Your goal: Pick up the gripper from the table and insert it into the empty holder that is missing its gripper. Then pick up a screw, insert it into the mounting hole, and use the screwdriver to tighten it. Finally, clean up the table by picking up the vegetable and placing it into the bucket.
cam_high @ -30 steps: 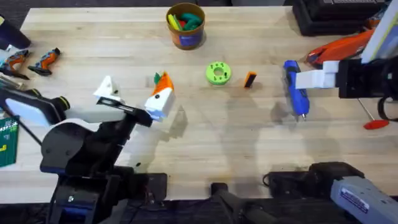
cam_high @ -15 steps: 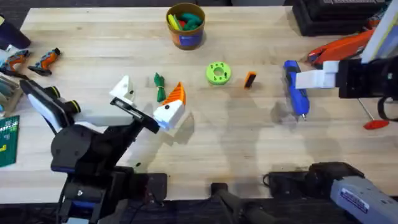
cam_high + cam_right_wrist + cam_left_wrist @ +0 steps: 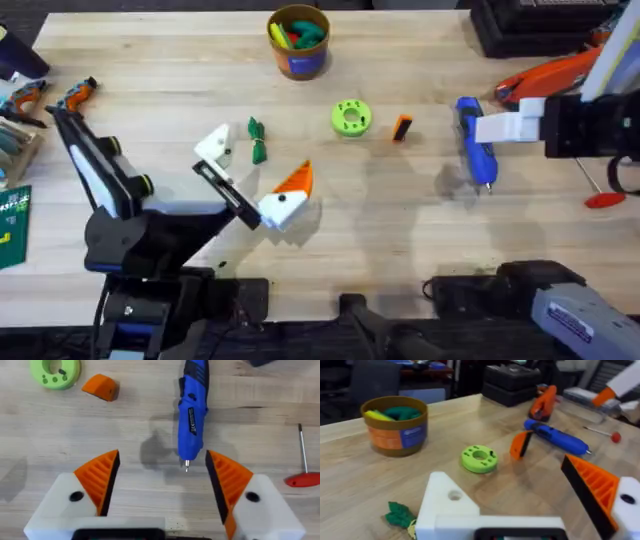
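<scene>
The loose orange wedge (image 3: 402, 127) lies between the green disc (image 3: 351, 117) and the screwdriver (image 3: 476, 143). Both claws, left (image 3: 252, 178) and right (image 3: 162, 477), look spread and empty.

Overhead: fixed above arm bases, looks down and forward over whole table (image 3: 420, 225). Left wrist: low, near-level, close. Right wrist: straight down, close. All three share green disc (image 3: 351, 117), orange wedge (image 3: 402, 127), blue screwdriver (image 3: 476, 143).
</scene>
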